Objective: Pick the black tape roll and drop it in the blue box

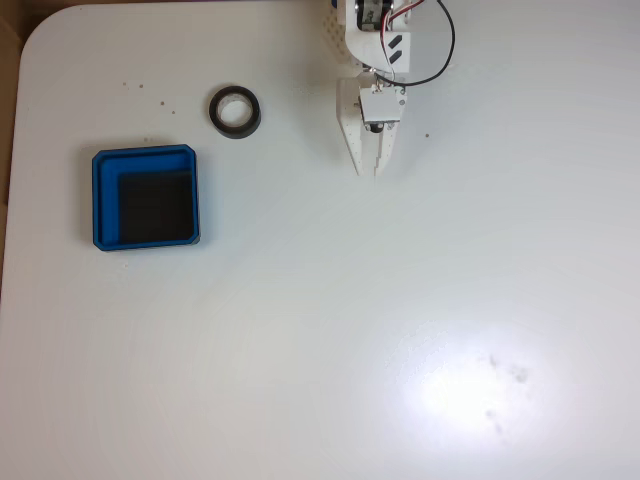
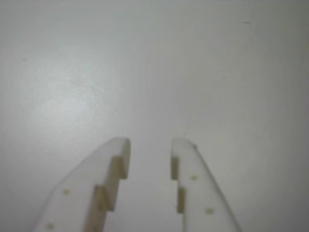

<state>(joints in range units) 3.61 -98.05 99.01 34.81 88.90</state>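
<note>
Up at twelve o'clock in the fixed view, the jaws (image 1: 368, 170) hang over bare white counter (image 1: 400, 300), slightly spread with nothing between them; the wrist view shows the gap (image 2: 150, 145) clearly. The black tape roll (image 1: 235, 111) lies flat toward ten o'clock, well apart from them. The blue box (image 1: 146, 197) sits near nine o'clock, close to the counter's left edge, just below the roll. Wide open surface runs from three to seven o'clock.

White plastic two-finger gripper (image 2: 150, 143) enters from far edge, stepped fingers (image 2: 113, 174) slightly parted, over bare glossy white table (image 2: 145, 63).
</note>
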